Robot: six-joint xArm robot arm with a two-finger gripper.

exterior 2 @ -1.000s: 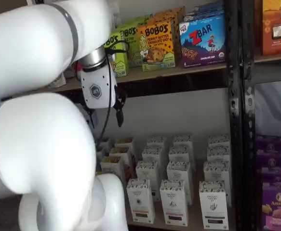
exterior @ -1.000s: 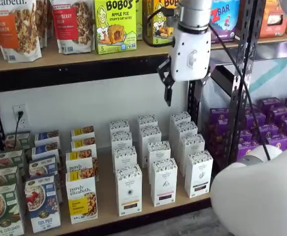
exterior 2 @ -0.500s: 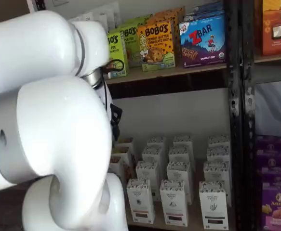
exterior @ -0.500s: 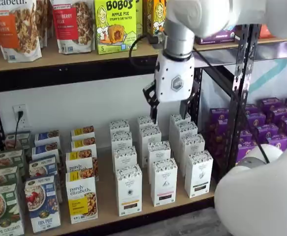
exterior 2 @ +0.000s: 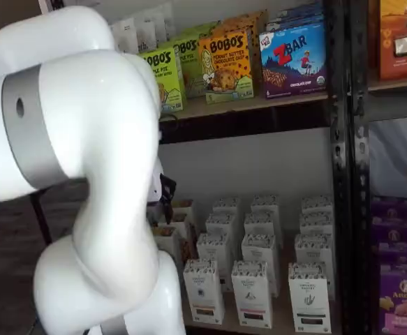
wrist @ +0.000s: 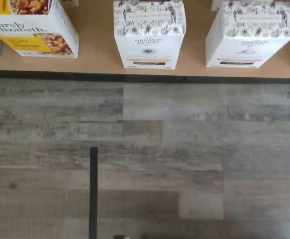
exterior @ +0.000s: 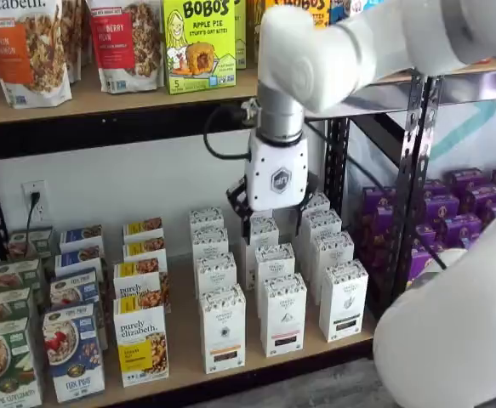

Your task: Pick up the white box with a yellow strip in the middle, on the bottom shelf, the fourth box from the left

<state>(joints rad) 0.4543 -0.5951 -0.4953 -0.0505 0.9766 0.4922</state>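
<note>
The white box (exterior: 223, 327) with a thin yellowish strip stands at the front of its row on the bottom shelf (exterior: 179, 344). The wrist view shows it (wrist: 148, 32) at the board's (wrist: 95, 57) front edge, seen from above and in front. It also shows in a shelf view (exterior 2: 204, 289). My gripper (exterior: 271, 223) hangs over the floor before the shelf, in front of the box and well above it. Its two black fingers stand apart with a gap and hold nothing. In a shelf view only one black finger (exterior 2: 167, 197) shows past my arm.
Purely elizabeth boxes (exterior: 141, 348) stand left of the white box. Same-shaped cartons with a black strip (exterior: 282, 313) stand right of it. A black upright (exterior: 413, 170) and purple boxes (exterior: 469, 212) are further right. The upper board holds Bobo's boxes (exterior: 199, 42). Grey plank floor (wrist: 159, 149) lies before the shelf.
My gripper has moved left and down, to a lower place in front of the shelf. The boxes have not moved.
</note>
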